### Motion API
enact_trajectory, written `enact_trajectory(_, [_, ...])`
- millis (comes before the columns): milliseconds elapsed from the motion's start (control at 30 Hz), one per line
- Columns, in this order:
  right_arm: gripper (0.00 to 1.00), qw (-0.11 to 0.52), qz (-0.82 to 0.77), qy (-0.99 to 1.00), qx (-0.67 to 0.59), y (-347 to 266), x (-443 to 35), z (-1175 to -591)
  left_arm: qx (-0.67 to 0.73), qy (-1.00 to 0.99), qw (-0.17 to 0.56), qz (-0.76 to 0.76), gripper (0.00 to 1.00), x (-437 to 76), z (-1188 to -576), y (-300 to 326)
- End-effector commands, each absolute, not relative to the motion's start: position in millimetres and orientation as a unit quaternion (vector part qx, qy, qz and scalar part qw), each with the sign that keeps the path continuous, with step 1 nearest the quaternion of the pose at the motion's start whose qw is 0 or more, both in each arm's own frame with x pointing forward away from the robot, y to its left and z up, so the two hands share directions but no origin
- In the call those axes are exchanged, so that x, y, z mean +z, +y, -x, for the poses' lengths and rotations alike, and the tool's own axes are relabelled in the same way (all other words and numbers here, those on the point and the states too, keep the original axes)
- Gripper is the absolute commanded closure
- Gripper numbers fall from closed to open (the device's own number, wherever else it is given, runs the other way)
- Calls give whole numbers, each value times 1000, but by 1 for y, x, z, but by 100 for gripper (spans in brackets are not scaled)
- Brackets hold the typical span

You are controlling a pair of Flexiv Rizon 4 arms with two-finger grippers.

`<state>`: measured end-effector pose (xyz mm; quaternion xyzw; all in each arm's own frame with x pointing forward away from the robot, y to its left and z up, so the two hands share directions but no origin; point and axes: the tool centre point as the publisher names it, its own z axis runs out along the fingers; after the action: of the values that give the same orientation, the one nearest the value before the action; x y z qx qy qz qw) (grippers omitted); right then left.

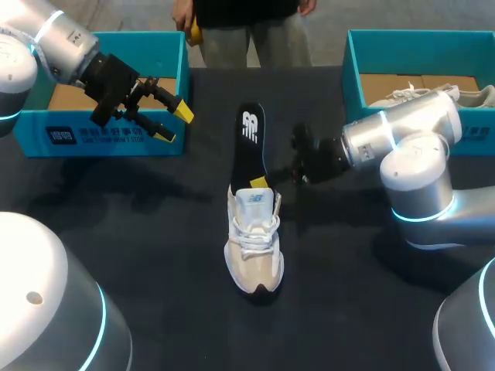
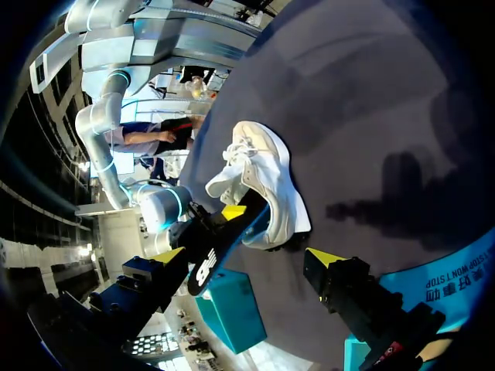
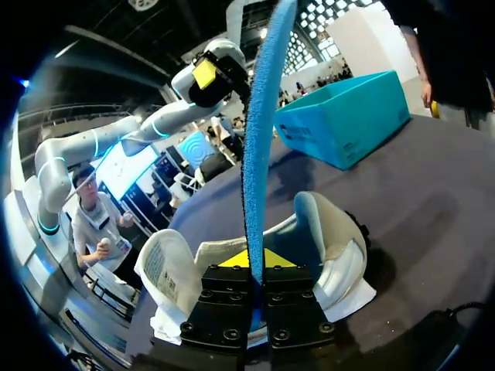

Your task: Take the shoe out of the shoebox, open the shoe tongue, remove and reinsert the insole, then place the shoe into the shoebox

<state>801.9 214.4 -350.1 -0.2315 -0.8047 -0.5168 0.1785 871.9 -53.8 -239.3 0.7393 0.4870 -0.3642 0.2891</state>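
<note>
- Head view: shoe upright mid-table, toe toward the robot, laces up; black insole reaching out of the heel end toward the far edge, white logo on top
- Right gripper at the shoe's mouth, arm coming in from the right; only one yellow tip visible from above, so grip not readable there
- Right wrist view settles it: fingers pressed together on the insole, seen edge-on as a thin blue strip rising from between them; just beyond the fingers, the shoe's open mouth, blue heel lining and tongue folded out with its label showing, lining and label hidden from above
- Left gripper over the near wall of the left box, fingers wide apart, nothing between them; well apart from the shoe
- Left wrist view: shoe side-on on the dark table, insole jutting from its heel, the other arm's yellow tip on the insole where it leaves the shoe
- Head view: right box at the far right corner, second shoe inside, partly behind the right arm
</note>
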Motion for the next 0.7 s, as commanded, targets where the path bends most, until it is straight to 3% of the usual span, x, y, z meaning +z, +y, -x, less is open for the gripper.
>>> enact_trajectory(33, [100, 180, 231, -810, -508, 217, -353, -799, -364, 486, 288, -740, 0, -239, -872, -53])
enact_trajectory(100, [74, 177, 229, -812, -507, 218, -350, -800, -364, 486, 288, -740, 0, -239, -872, -53])
enact_trajectory(200, [65, 166, 224, -812, -512, 219, -342, -803, -364, 486, 288, -740, 0, -239, -872, -53])
enact_trajectory(533, [72, 154, 209, -817, -514, 224, -327, -815, -364, 486, 288, -740, 0, -239, -872, -53])
enact_trajectory(633, [100, 158, 204, -819, -512, 227, -328, -818, -364, 486, 288, -740, 0, -239, -872, -53])
enact_trajectory(700, [100, 164, 202, -821, -509, 228, -331, -818, -364, 486, 288, -740, 0, -239, -872, -53])
